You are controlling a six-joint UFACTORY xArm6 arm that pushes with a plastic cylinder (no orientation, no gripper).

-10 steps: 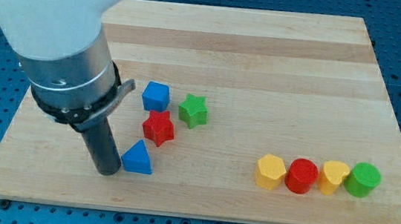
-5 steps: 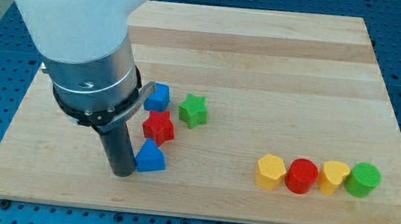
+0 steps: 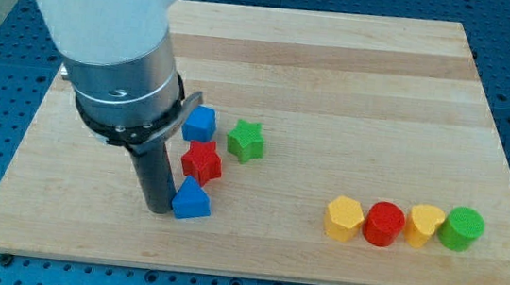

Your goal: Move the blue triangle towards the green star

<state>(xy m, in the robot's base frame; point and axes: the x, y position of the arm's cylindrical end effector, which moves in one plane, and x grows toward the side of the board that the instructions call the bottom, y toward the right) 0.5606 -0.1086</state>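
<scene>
The blue triangle (image 3: 192,200) lies near the view's bottom left of the wooden board (image 3: 338,75). My tip (image 3: 160,209) stands on the board right against the triangle's left side. The green star (image 3: 246,141) lies up and to the right of the triangle. A red star (image 3: 202,162) sits between them, just above the triangle and down-left of the green star. A blue cube (image 3: 200,123) lies above the red star, partly next to the arm's body.
A row of blocks lies at the view's bottom right: a yellow hexagon (image 3: 343,218), a red cylinder (image 3: 383,223), a yellow block (image 3: 424,225) and a green cylinder (image 3: 461,229). The arm's large grey and white body covers the board's left part.
My tip has moved to the view's right and pushed the blue triangle a little rightwards, so it now sits just below the red star. The other blocks have not moved.
</scene>
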